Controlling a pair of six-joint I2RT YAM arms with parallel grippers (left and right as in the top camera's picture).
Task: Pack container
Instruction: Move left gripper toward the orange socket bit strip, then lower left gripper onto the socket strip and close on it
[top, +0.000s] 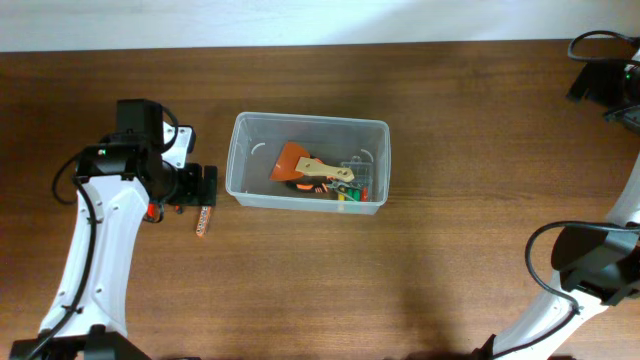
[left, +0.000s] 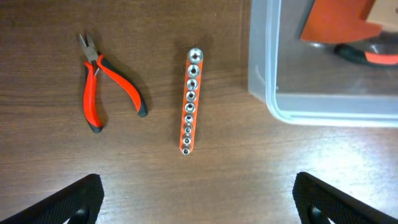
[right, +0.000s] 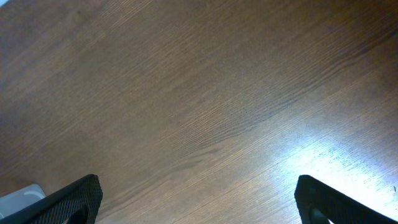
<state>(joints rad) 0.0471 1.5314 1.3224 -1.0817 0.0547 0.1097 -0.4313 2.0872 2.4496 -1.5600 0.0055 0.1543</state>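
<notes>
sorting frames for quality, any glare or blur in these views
right wrist: strong white glare on the table, lower right; left wrist: white glare on the table, lower right, sharp on the pliers and socket rail; overhead: even light, no blur, faint glints on the container.

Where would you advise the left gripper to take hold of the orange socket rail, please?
At mid-length on the socket rail, from straight above with the left gripper, closing across its narrow width. It lies flat, long and thin, clear of the pliers and container.

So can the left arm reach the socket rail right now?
Probably yes: the left gripper is open above the socket rail, which lies uncovered on the table, apart from pliers and container.
</notes>
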